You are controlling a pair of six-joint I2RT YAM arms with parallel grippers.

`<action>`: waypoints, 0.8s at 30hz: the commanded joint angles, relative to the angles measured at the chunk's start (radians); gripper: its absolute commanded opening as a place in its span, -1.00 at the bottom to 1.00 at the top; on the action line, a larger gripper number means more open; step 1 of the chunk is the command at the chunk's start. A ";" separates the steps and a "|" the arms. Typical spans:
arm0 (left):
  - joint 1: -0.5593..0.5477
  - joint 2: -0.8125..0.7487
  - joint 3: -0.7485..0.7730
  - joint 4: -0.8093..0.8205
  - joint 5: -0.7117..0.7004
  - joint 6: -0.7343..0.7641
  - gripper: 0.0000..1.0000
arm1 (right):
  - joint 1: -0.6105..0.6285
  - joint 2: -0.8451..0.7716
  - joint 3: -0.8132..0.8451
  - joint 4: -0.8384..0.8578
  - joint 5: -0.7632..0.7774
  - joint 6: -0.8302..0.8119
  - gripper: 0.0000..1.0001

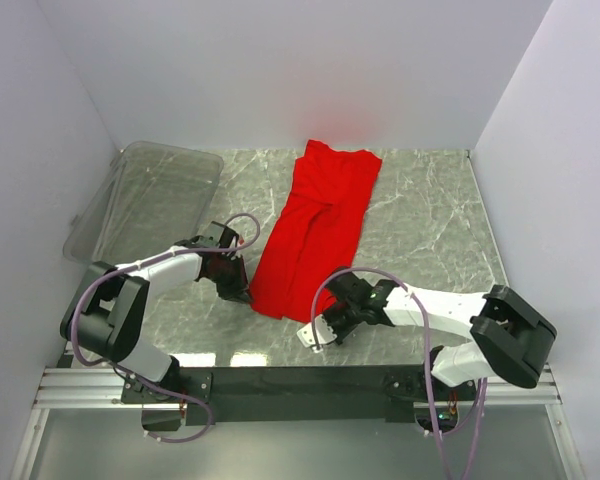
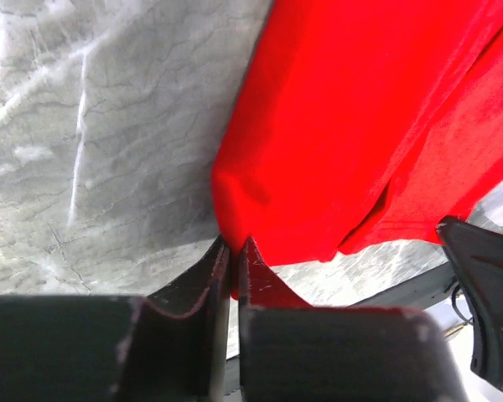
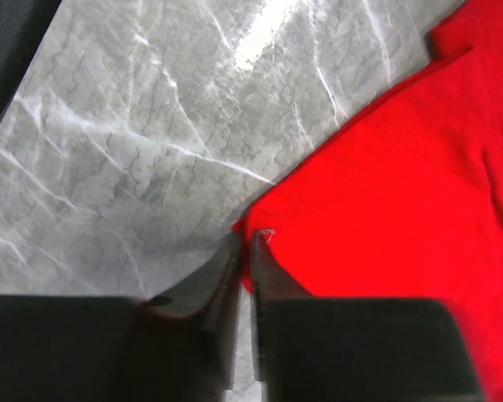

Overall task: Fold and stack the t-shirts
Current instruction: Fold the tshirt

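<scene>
t-shirt [image 2: 360, 126] cropped by both wrist views, pinched corners hidden between the jaws, sleeves seemingly tucked under

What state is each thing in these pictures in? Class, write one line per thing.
t-shirt: folded lengthwise into a narrow strip, lying on the table, both near corners pinched.
left hand: shut on the t-shirt's near left corner.
right hand: shut on the t-shirt's near right corner.
bin: nothing visible inside, at the far left, apart from both hands.
</scene>
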 commanded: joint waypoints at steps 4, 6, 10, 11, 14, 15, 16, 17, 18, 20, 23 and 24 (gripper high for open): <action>-0.005 -0.067 -0.001 0.034 0.028 0.013 -0.99 | 0.013 -0.004 0.025 -0.002 -0.002 0.036 -0.99; -0.005 -0.084 0.001 0.032 0.041 0.014 -0.99 | 0.010 -0.030 0.028 -0.012 -0.023 0.087 -1.00; -0.004 -0.124 0.013 0.023 0.059 0.009 -0.99 | -0.026 -0.099 0.027 -0.002 -0.059 0.190 -1.00; -0.002 -0.127 0.015 0.026 0.065 0.006 -0.99 | -0.034 -0.111 0.028 0.000 -0.065 0.211 -1.00; 0.003 -0.133 0.030 0.035 0.096 -0.006 -0.99 | -0.072 -0.152 0.039 0.000 -0.100 0.297 -1.00; 0.006 -0.131 0.042 0.037 0.104 -0.009 -0.99 | -0.091 -0.169 0.041 0.003 -0.114 0.338 -1.00; 0.007 -0.125 0.050 0.040 0.119 -0.015 -0.99 | -0.101 -0.175 0.044 0.004 -0.121 0.357 -1.00; 0.013 -0.122 0.056 0.045 0.127 -0.018 -0.99 | -0.112 -0.183 0.047 0.008 -0.125 0.372 -1.00; 0.015 -0.115 0.070 0.048 0.134 -0.023 -0.99 | -0.129 -0.191 0.048 0.014 -0.129 0.400 -1.00; 0.019 -0.107 0.085 0.054 0.160 -0.035 -0.99 | -0.151 -0.197 0.054 0.017 -0.140 0.422 -1.00; 0.027 -0.090 0.123 0.051 0.182 -0.049 -0.99 | -0.187 -0.208 0.064 0.026 -0.157 0.454 -1.00; 0.029 -0.087 0.142 0.046 0.186 -0.053 -0.99 | -0.201 -0.211 0.068 0.027 -0.163 0.471 -1.00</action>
